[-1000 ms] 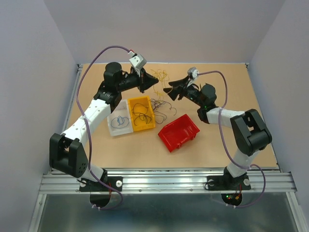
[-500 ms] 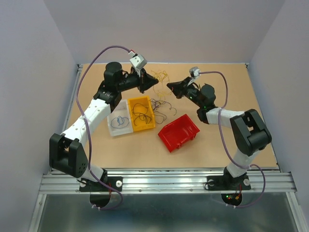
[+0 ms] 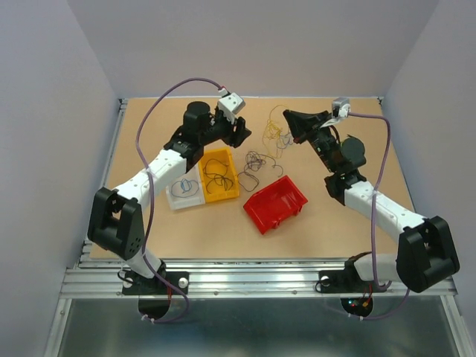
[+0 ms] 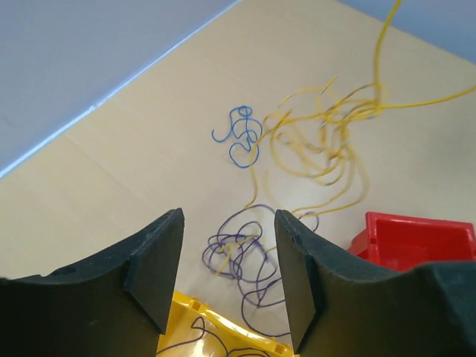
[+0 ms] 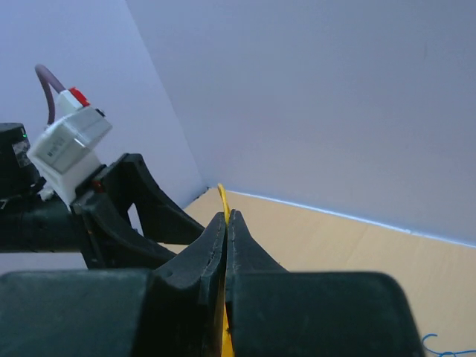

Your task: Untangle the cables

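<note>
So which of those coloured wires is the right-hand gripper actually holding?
The yellow wire: it is pinched in the shut right gripper, while the blue wire and the dark wires lie loose on the table.

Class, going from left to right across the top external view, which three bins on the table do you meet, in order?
clear bin → yellow bin → red bin
</note>
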Available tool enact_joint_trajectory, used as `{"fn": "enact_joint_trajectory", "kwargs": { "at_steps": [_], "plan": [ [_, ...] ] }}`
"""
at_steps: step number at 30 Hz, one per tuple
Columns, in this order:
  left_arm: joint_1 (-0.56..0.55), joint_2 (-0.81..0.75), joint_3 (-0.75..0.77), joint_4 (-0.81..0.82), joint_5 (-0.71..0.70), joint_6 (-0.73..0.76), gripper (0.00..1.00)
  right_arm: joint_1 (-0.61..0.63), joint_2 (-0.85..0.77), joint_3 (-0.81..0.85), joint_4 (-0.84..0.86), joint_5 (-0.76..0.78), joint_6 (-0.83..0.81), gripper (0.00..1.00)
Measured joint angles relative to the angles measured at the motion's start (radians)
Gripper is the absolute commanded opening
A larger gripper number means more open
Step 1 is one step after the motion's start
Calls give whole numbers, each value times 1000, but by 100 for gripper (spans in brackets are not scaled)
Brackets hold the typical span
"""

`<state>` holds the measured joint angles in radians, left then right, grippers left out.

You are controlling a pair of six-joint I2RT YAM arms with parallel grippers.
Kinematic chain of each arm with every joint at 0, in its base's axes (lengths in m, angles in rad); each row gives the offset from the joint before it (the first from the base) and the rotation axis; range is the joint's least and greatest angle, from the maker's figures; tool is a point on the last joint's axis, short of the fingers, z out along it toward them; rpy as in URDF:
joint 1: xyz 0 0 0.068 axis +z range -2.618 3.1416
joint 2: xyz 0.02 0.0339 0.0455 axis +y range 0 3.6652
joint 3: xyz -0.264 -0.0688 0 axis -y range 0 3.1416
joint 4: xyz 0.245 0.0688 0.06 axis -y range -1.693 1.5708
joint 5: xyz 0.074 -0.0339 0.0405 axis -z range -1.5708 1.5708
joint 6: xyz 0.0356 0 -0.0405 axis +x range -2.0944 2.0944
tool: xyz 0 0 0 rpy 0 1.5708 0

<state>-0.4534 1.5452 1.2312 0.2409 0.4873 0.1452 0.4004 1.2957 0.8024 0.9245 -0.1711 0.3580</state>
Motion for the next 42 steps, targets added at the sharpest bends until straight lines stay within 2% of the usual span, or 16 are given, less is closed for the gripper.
{"fn": "enact_joint_trajectory", "kwargs": {
  "at_steps": [2,4,6,7,8,12,21,35,42],
  "plan": [
    [-23,31,0,-2,-37,24,65,0,-3,0,-28,0,-3,1],
    [-38,54,0,-5,-55,39,70,0,3,1,-56,0,-5,1],
    [-45,66,0,-7,-58,50,80,0,13,2,-84,-1,-7,1],
    [-46,69,0,-6,-50,57,89,0,21,4,-102,-3,-9,1],
    [-45,69,0,-5,-42,60,93,0,26,9,-117,-6,-10,0],
    [-42,69,-19,48,29,80,98,0,34,36,-159,-28,-10,1],
    [-42,77,-60,136,107,89,98,0,32,70,-181,-71,5,1],
    [-43,82,-88,232,205,32,93,0,-19,76,-228,-167,14,0],
    [-43,30,-89,262,237,-21,86,0,-19,76,-245,-204,27,1]
  ]
}}
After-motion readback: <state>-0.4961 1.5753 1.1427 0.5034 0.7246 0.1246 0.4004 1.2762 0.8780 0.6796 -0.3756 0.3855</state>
